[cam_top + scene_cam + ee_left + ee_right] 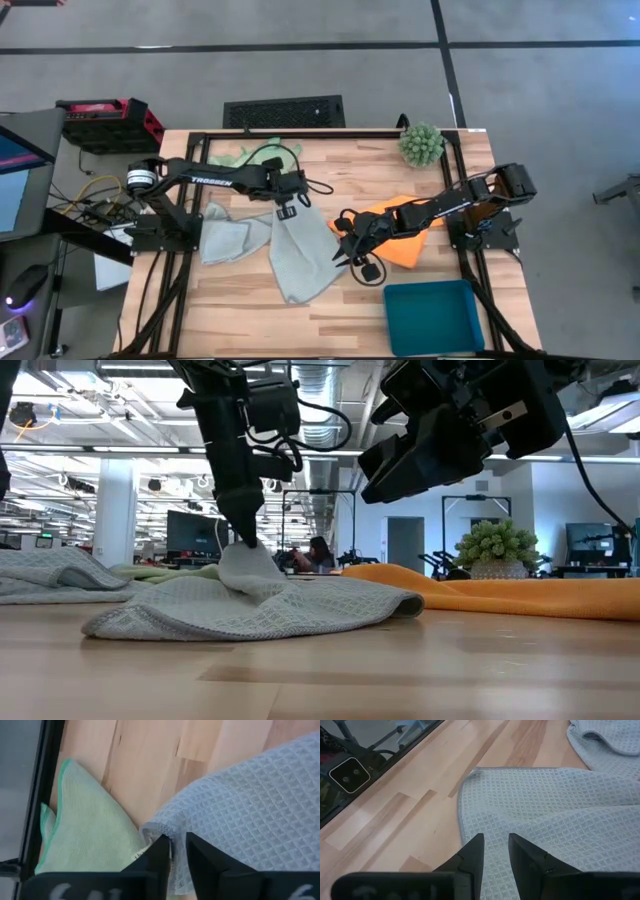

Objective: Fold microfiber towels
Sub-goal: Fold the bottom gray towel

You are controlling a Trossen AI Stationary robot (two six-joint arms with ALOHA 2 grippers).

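Observation:
A pale grey waffle towel (300,258) lies spread on the table's middle, with one spot drawn up into a small peak (248,560). My left gripper (177,847) is opening to let go of that peak, its fingers a little apart. My right gripper (495,845) hangs open above the same towel's right part (555,815), clear of it and holding nothing. An orange towel (405,240) lies flat under the right arm. A second pale towel (225,240) lies at the left, and a light green one (250,155) at the far edge. My left gripper has the towel's raised fold (176,857) standing between its parted fingers, beside a rolled edge (154,831). The fingers slant down from above and from the table's left. Only the peak (250,565) is raised; the rest of the towel lies slack on the table.
A teal tray (432,315) stands at the near right corner and a spiky green plant (421,145) at the far right. A black frame (330,132) runs round the table. Bare wood (230,310) shows at the near left.

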